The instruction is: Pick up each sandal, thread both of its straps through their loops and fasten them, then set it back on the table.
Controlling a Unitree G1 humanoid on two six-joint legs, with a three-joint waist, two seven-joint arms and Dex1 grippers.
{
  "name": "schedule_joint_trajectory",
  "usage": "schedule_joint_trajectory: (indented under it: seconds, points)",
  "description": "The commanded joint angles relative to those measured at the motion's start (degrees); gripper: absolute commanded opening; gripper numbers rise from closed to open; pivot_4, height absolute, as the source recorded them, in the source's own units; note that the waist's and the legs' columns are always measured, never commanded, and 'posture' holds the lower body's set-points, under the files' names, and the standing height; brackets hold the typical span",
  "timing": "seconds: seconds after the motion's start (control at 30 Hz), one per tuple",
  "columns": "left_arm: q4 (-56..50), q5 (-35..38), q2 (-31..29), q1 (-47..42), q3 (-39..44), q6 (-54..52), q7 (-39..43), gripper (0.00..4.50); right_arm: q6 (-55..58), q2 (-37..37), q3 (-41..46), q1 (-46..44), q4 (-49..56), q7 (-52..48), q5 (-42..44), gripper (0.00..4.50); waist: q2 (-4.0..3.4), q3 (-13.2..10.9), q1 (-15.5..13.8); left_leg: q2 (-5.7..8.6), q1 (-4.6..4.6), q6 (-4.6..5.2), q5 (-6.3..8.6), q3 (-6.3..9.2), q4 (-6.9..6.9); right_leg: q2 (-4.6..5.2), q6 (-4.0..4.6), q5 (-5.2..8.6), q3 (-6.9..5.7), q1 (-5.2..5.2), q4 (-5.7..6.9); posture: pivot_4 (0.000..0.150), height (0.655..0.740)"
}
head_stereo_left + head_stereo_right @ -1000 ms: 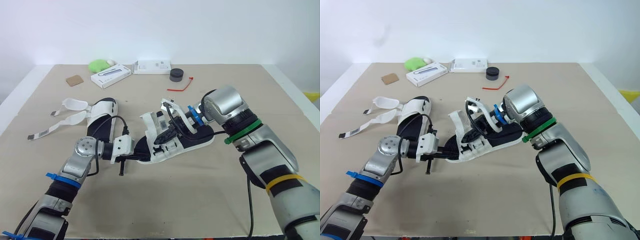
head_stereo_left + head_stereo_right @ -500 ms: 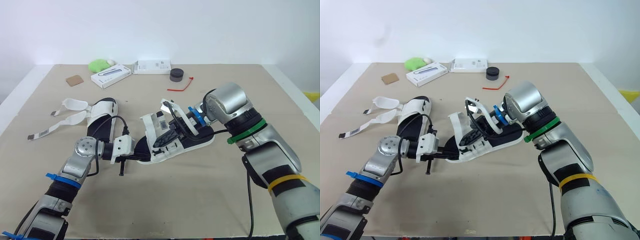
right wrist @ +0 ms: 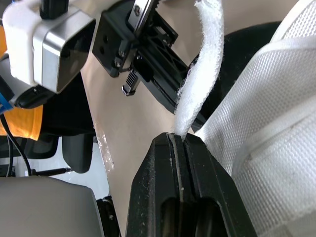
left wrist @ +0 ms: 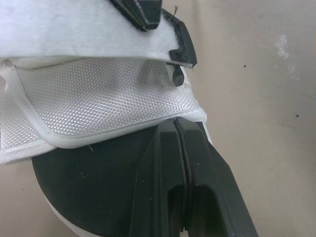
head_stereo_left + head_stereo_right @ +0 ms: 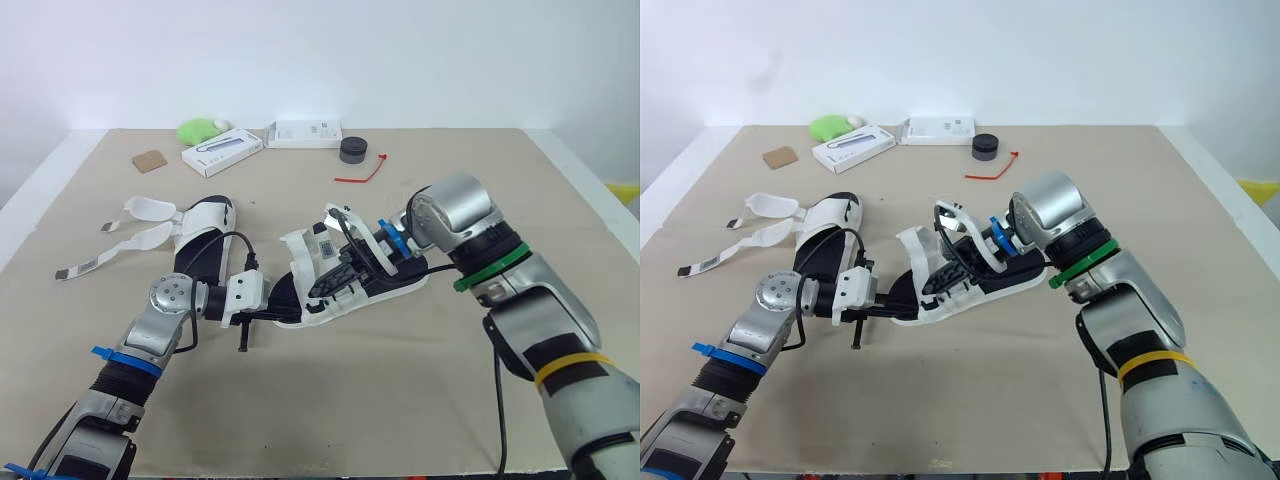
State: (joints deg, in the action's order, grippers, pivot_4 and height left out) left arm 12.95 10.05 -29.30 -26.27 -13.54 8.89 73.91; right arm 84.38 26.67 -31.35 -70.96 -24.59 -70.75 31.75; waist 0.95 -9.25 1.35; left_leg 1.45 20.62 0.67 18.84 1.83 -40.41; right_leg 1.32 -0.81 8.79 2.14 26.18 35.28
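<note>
A white sandal with a black footbed (image 5: 385, 283) lies tilted at the table's middle. My left gripper (image 5: 272, 311) is shut and empty over the black footbed at one end of it (image 4: 98, 177). My right gripper (image 5: 340, 277) is shut on a fuzzy white strap (image 3: 205, 74) of the same sandal, held over the footbed. A second sandal (image 5: 195, 240) lies flat to the left, its two white straps (image 5: 120, 245) spread loose toward the table's left edge.
Along the far edge sit a green object (image 5: 197, 130), two white boxes (image 5: 222, 150), a black round puck (image 5: 352, 150) and a red tie (image 5: 362, 174). A small brown square (image 5: 149, 160) lies at the far left.
My right gripper has carried the strap slightly across, keeping it at the same height over the footbed. The left gripper and the second sandal have stayed put.
</note>
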Motion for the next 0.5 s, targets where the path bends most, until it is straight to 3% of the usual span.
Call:
schedule_joint_trajectory:
  seconds: [0.03,0.5]
  points:
    - [0.98,-2.06,0.19,2.24,-3.47,-0.79,1.1,0.0,-0.93,-0.55,2.04,-2.76,-0.23,-0.32,0.31,0.04,0.0,0.0,0.0,0.0,0.0,0.0,0.0,0.0,0.0,0.0,0.0,0.0,0.0,0.0,0.0,0.15,0.74]
    - [0.5,-2.02,0.08,2.64,-3.43,-1.01,0.89,0.0,-4.4,-0.43,-0.35,-1.94,-3.64,-1.58,-2.64,0.04,-0.01,0.01,-0.01,0.01,0.0,0.0,0.0,-0.01,0.0,0.03,0.0,0.0,0.0,-0.01,-0.01,0.15,0.74]
